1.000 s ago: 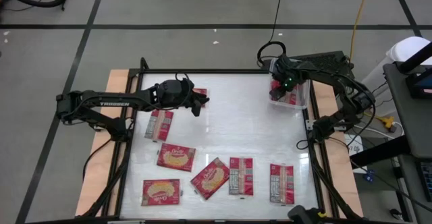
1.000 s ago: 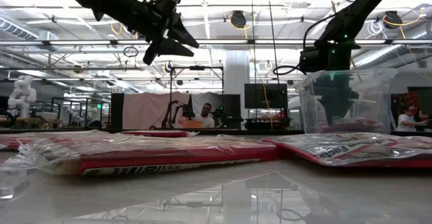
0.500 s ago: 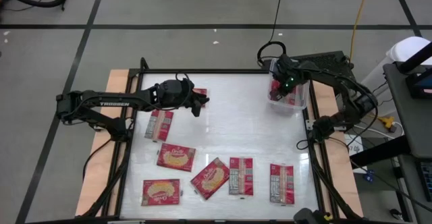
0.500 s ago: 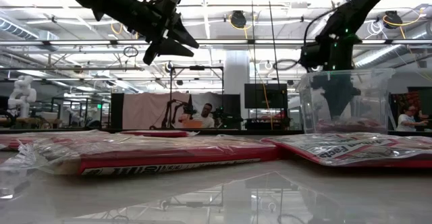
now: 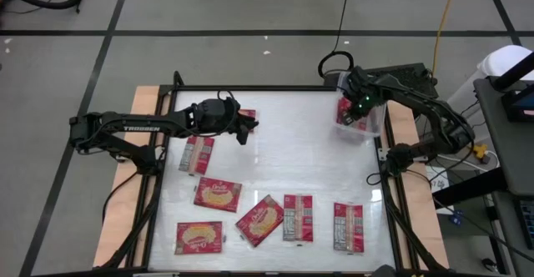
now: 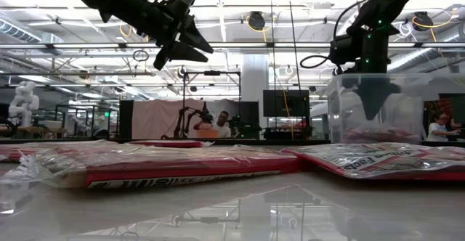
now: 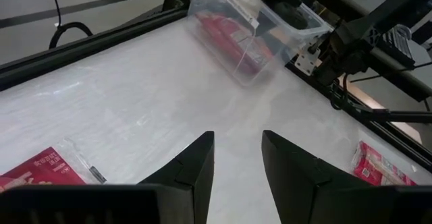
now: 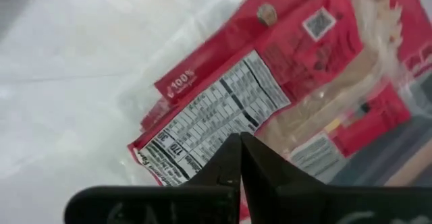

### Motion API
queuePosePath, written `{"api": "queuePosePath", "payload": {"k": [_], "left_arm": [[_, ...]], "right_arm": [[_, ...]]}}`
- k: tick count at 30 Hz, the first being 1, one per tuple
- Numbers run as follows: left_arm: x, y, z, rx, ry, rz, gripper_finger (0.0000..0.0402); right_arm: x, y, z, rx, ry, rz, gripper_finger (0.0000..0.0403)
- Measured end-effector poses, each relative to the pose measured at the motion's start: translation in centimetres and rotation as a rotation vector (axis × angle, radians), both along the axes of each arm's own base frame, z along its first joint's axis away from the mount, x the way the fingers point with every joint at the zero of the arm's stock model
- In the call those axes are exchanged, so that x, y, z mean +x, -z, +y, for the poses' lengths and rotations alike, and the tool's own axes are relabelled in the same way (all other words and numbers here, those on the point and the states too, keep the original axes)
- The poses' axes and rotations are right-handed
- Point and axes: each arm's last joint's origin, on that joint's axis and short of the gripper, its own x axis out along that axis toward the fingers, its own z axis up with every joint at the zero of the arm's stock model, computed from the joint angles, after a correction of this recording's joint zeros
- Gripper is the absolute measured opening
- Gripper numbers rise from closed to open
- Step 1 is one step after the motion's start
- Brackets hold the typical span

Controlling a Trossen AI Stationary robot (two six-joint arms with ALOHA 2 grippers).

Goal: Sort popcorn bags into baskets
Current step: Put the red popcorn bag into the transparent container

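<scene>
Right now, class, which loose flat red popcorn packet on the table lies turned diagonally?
The flat red popcorn packet in the front row, second from the left; it sits diagonally, picture side up, while its neighbours lie nearly square to the table.

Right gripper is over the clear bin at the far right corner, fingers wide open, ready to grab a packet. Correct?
Not quite: the right gripper is over the clear bin holding popcorn bags, but its fingers are shut, as the right wrist view shows.

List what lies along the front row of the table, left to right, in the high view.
Popcorn bag picture-side up → tilted popcorn bag → popcorn bag printed-panel up → another printed-panel popcorn bag.
</scene>
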Motion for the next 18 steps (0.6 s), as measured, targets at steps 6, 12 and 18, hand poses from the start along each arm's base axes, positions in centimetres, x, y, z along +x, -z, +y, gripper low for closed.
{"api": "queuePosePath", "payload": {"k": [6,12,18], "left_arm": [[0.0,0.0,0.0,-0.002,0.000,0.002,0.0127],[0.0,0.0,0.0,-0.001,0.000,0.002,0.0127],[0.0,0.0,0.0,-0.001,0.000,0.002,0.0127]], "right_arm": [[0.0,0.1,-0.1,-0.003,-0.041,0.003,0.0057],[0.0,0.1,-0.3,-0.072,-0.281,0.060,0.0142],[0.6,-0.2,-1.7,-0.255,-0.551,0.074,0.0200]]}}
